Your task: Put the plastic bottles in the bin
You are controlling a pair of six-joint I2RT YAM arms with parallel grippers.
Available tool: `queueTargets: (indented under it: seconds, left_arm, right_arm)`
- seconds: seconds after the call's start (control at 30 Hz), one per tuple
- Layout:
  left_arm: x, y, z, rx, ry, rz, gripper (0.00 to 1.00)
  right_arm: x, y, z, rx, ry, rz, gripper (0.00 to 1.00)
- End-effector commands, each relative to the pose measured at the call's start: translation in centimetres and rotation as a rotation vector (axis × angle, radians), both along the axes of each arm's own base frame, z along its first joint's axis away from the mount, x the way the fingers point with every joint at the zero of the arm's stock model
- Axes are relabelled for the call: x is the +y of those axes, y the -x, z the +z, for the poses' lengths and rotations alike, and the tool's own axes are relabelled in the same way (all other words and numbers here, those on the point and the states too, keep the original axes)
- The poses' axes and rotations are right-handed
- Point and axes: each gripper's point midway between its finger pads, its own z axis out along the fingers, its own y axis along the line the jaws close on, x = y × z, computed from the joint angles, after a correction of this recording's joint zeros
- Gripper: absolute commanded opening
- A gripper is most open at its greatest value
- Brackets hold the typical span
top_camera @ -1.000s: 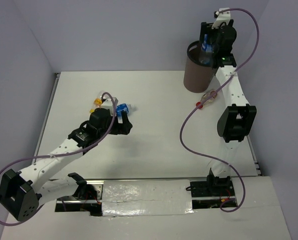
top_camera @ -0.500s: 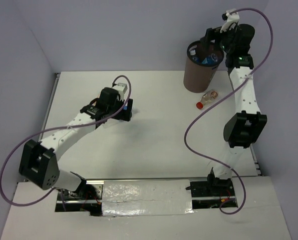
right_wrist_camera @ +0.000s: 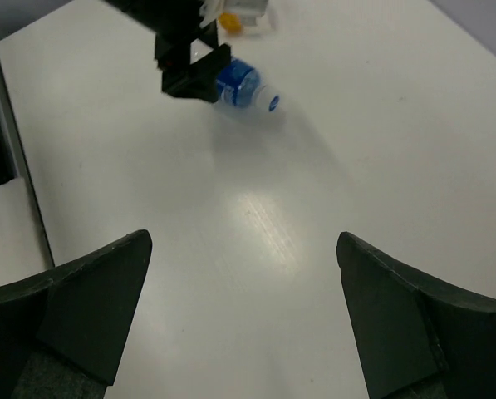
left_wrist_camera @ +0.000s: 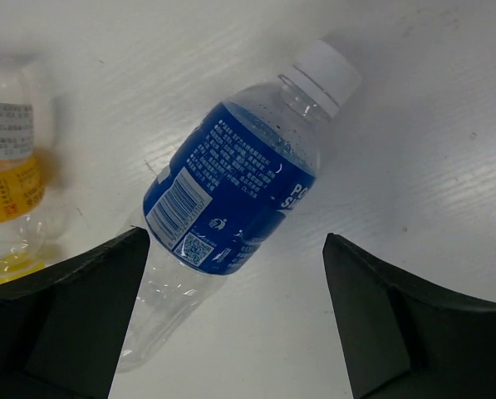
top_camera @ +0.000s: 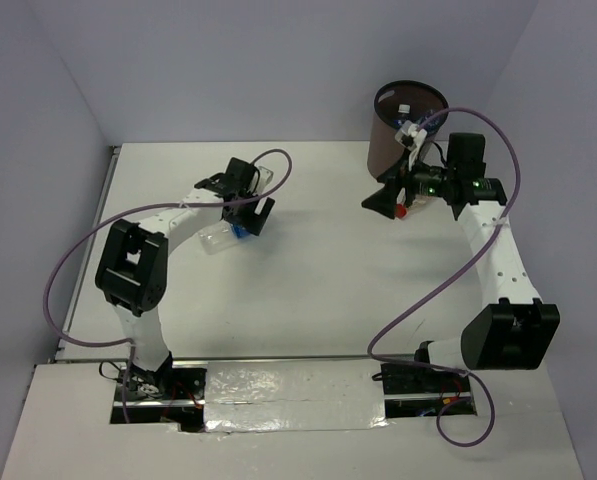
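Observation:
A clear bottle with a blue label and white cap [left_wrist_camera: 239,191] lies on the table, between and just beyond my open left gripper [left_wrist_camera: 239,332]. It also shows in the top view [top_camera: 230,233] and the right wrist view [right_wrist_camera: 246,90]. A yellow-labelled bottle [left_wrist_camera: 11,179] lies to its left. My left gripper [top_camera: 251,212] hovers over them. My right gripper [top_camera: 371,203] is open and empty, raised in front of the brown bin [top_camera: 390,150]. A bottle with a white cap [top_camera: 403,108] lies inside the bin. The red-capped bottle [top_camera: 402,211] is mostly hidden under the right wrist.
Walls close the table at the back and both sides. A metal rail [top_camera: 88,250] runs along the left edge. Purple cables [top_camera: 418,300] loop from both arms over the table. Bare white table [right_wrist_camera: 264,216] lies below the right gripper.
My right gripper came down from over the bin, where its bottle now lies, to well above the table in front of it. My left arm folded back; its gripper now hangs over the blue-labelled bottle.

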Motion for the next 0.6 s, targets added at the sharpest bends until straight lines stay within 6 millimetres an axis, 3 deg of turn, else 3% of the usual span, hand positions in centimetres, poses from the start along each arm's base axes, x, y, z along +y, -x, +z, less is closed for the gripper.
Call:
queueTargets:
  seconds: [0.0,0.13,0.27,0.57]
  left_arm:
    - [0.7,-2.2,1.2,-0.045,-0.049,-0.046,0.99]
    - [1.0,-2.7,0.3,-0.027,-0.088,-0.068,0.99]
    - [1.7,-2.4,-2.3,0.036,-0.104,-0.084,0.99]
    - [4.4,-1.7,-4.5,0.096,-0.055,-0.022,0.95]
  right_arm:
    - [0.4,2.6,-0.9,-0.002,0.003,0.067,1.0]
    - [0.5,3.2,-2.4,0.052,-0.011,0.056,1.0]
    - [0.7,3.2,-2.5,0.066,-0.034,0.05,1.0]
    - [1.3,4.1,-3.7,0.125,-0.042,0.065,1.0]
